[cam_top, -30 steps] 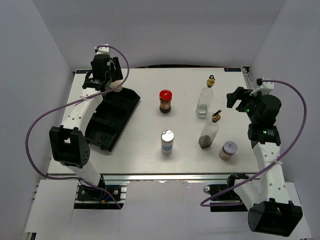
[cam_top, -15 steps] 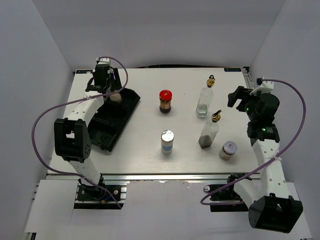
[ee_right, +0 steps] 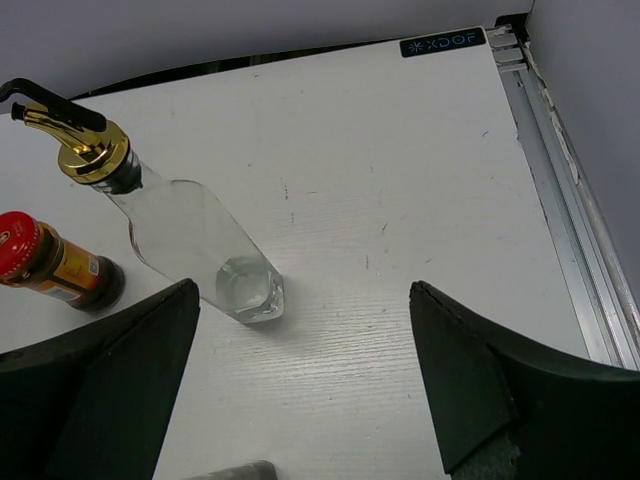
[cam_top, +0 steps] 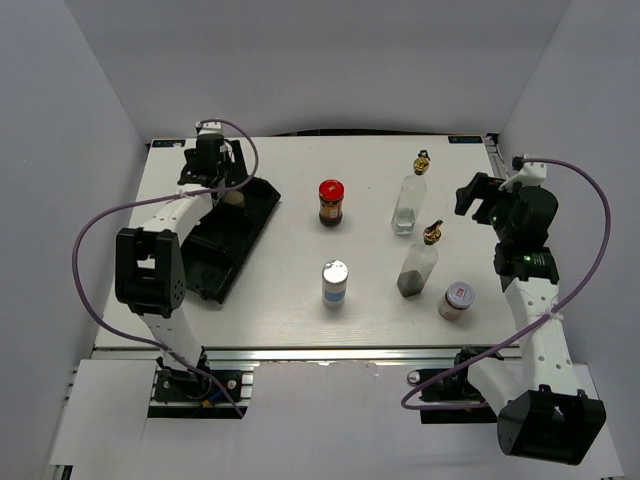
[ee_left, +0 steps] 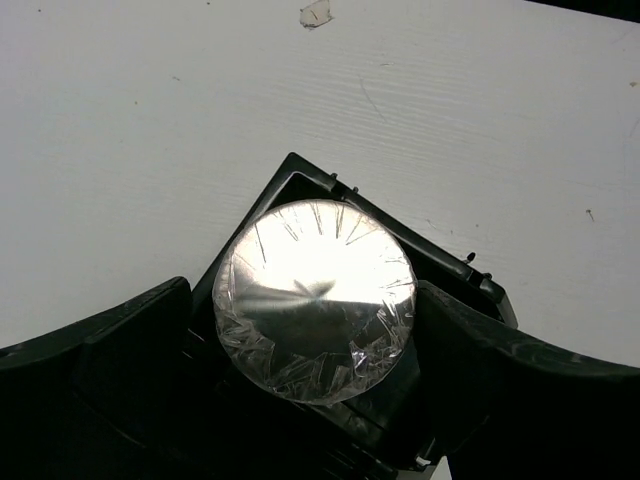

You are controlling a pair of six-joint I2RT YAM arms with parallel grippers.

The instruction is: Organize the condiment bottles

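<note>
Black tray corner around silver-lidded jar, released left tool astride it; right tool released too.

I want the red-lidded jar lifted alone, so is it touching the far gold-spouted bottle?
Apart. The top view shows bare white table between the red-lidded jar and the far gold-spouted bottle.

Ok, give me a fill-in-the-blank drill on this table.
The jar in the black tray has a ___ lid. The red-lidded jar stands ___ the tray. ___ bottles have gold spouts. The right gripper is ___, holding nothing.
Answers: silver; outside; two; open.
</note>
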